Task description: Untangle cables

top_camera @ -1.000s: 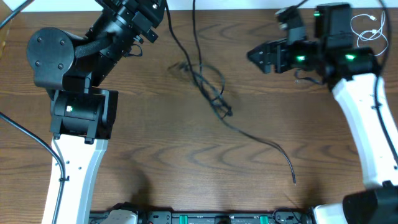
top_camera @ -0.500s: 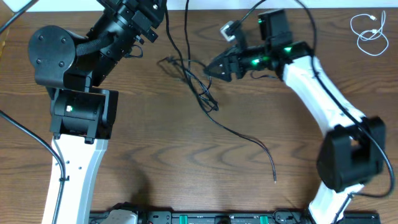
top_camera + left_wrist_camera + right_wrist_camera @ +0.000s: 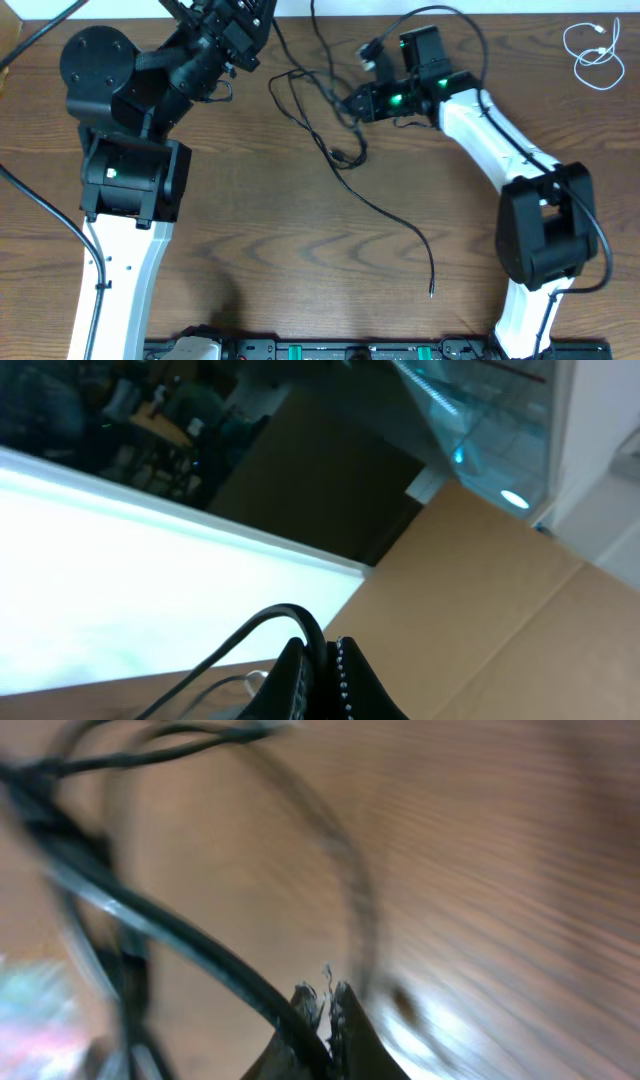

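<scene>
the left arm (image 3: 128,165) rises from the near left of the table (image 3: 260,270) and bends toward the far edge. its wrist is cut off by the top of the overhead view. the left gripper (image 3: 318,652) has its fingers pressed together on the black cable (image 3: 385,212), which arches out of their tips in the wrist view. the right arm (image 3: 495,125) stands at the near right and stretches far over to the left, with the right gripper (image 3: 350,103) low at the cable's tangle. in its own blurred wrist view the fingers are clenched, and the black cable runs in at their tips, so we read it as gripped.

we count two arms and two cables. the black one comes in from the far edge, loops across the middle of the table and trails to a free end near the front. the white cable (image 3: 592,48) lies coiled in small loops at the far right corner, well apart from both grippers.

how the black loops cross near the right gripper we cannot make out.
</scene>
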### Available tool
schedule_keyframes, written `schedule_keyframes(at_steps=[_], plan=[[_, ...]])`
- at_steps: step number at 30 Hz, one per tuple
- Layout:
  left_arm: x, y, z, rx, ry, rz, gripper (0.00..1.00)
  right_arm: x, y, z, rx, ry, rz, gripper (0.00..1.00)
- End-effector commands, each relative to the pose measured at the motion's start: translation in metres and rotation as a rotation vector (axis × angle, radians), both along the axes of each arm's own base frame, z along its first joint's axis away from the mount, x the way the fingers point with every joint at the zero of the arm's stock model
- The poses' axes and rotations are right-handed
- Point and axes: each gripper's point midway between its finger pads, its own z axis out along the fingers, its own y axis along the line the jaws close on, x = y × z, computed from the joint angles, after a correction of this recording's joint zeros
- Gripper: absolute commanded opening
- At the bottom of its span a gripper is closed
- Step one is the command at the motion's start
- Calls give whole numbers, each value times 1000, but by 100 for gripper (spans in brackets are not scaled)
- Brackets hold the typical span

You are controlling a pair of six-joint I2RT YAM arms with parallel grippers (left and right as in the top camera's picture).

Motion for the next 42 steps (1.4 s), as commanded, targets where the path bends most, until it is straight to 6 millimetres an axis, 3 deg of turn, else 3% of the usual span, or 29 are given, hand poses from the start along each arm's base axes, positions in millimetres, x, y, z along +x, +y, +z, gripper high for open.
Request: schedule_keyframes(at_steps=[1,3,7,15,18,25,29,30,32,37,39,42], plan=[[1,17,10,15,-45,52,7,31,-128,25,-445,-99,-534,1],[5,27,8,17,-39,80,7,23,-173,33,-607,-109,-661,1],[13,45,-1,34,-4,132,7,8,-217,26,-752,-51,-737,1],[32,95,-41,130,123,299,7,-20,-270,13,-873,88,-858,1],[35,111,-62,183,186,359,7,-23,-279,11,-858,121,-866,1],[34,112,-124,345,359,327,7,-15,-236,3,-670,118,-595,1],[36,112,-161,389,478,295,7,-14,-181,9,-437,95,-357,1],[38,112,-170,402,504,287,7,-15,-162,17,-365,79,-289,1],[40,113,-183,411,543,277,7,-15,-143,31,-301,54,-234,1],[49,113,-217,426,647,249,7,-12,-94,104,-149,-77,-94,1],[51,114,-227,451,666,235,7,-13,-76,151,-111,-166,-59,1],[51,114,-233,494,656,219,7,-15,-62,197,-60,-258,-31,1]])
